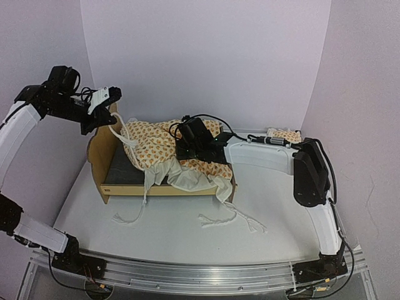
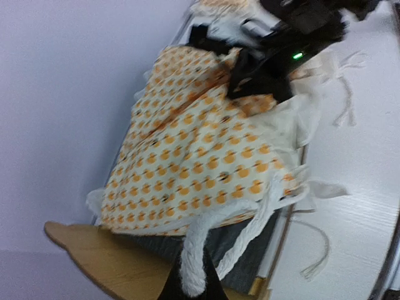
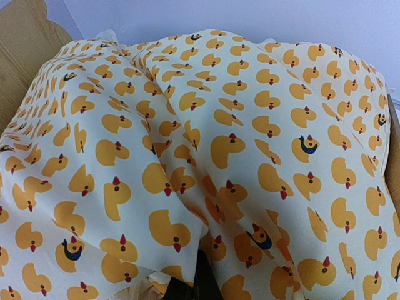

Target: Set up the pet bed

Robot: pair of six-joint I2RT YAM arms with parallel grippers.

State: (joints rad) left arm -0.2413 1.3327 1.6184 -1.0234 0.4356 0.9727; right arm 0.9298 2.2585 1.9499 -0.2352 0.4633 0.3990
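At upper left, the left pincer (image 1: 107, 99) is clamped on a white cord (image 2: 192, 253). Mid-frame, the right pincer (image 1: 182, 153) pinches the cushion (image 1: 153, 142) on the bed (image 1: 102, 149).

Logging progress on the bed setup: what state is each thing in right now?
pet bed: upright, grey base partly uncovered.
mattress cushion: bunched on the bed, not flat.
left gripper: shut on the cushion's tie cord, raised.
right gripper: shut on the mattress cushion.
pillow: off the bed, on the table.
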